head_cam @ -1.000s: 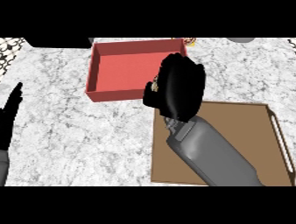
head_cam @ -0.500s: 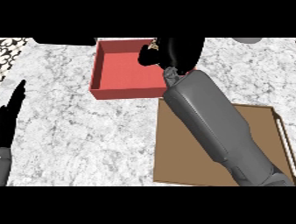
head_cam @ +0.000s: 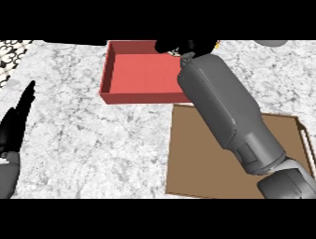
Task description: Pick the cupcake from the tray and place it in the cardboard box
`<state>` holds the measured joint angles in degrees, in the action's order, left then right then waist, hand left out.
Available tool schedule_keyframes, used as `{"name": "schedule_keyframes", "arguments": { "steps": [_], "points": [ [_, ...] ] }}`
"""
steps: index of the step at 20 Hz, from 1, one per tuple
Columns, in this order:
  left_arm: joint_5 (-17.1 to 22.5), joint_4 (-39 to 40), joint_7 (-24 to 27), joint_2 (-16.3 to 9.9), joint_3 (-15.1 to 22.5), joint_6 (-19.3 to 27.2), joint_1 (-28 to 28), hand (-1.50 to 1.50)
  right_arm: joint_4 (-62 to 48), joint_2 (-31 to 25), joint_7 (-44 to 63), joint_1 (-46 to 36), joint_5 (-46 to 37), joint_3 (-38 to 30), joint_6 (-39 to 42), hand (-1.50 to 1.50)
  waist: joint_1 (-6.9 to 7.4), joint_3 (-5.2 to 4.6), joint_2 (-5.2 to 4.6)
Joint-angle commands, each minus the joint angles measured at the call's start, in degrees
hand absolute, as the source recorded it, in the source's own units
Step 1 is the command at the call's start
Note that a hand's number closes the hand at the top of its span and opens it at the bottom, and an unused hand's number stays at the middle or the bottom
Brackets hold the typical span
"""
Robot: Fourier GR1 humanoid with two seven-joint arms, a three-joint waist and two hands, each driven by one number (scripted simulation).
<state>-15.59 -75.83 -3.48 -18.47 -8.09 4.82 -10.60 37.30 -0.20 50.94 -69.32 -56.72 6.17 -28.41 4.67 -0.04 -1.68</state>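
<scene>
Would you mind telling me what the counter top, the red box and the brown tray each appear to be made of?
Counter top: looks like polished marble, white with grey veining. Red box: the task says cardboard; its flat matte walls with straight edges fit that, though the colour looks painted. Brown tray: plain matte brown, possibly wood or board; no grain shows to decide.

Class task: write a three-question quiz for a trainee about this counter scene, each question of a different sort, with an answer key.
1. True or false: the right hand is over the far edge of the red box.
2. Which hand rests open at the view's left? A) left hand B) right hand
3. Fill in: the right forearm crosses above the brown ____.

Key: 1 true; 2 A; 3 tray.
</scene>
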Motion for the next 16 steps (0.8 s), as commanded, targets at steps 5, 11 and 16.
{"name": "schedule_keyframes", "arguments": {
  "steps": [5,11,16],
  "points": [
    [-0.50,0.25,0.56,0.25,0.48,-0.02,-0.52,0.00,-14.72,-0.17,-0.50,-4.08,2.23,-7.46,-9.20,1.50,1.11,0.01,-0.66],
    [-1.21,0.51,-0.17,1.45,1.49,0.60,-2.34,0.00,-18.25,-0.21,-7.17,-3.53,6.81,-12.44,-12.35,-1.50,1.89,0.07,-1.40],
    [-0.86,0.84,-1.45,0.95,1.49,-0.57,-4.02,0.00,-19.37,0.18,-12.46,-4.86,7.33,-13.27,-16.96,-1.50,1.96,0.08,-1.36]
  ]
}}
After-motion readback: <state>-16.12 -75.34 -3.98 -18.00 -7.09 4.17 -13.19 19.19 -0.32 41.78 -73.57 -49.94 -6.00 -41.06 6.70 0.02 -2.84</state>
